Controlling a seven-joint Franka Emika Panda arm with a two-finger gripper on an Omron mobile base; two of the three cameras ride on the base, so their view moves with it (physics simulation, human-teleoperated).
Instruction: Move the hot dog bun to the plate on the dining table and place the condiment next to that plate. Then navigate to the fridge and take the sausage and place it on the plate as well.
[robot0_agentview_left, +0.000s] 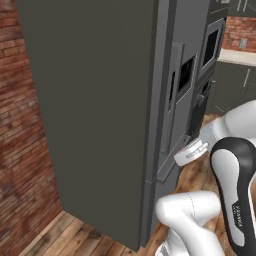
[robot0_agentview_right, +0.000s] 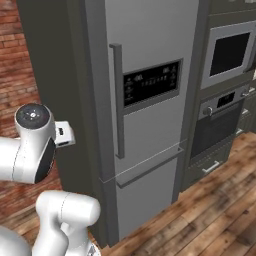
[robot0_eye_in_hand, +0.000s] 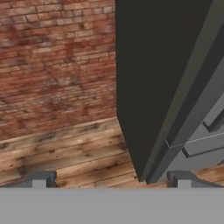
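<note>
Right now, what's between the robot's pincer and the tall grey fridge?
Nothing: in the hand view the open pincer looks over bare wooden floor toward the closed grey fridge corner.

even, flat rendered light with no glare; the fridge (robot0_agentview_left: 100, 115) side panel reads dark and dull, its door (robot0_agentview_right: 150, 100) paler; textures slightly soft, brick wall (robot0_eye_in_hand: 57, 65) mildly blurred.
</note>
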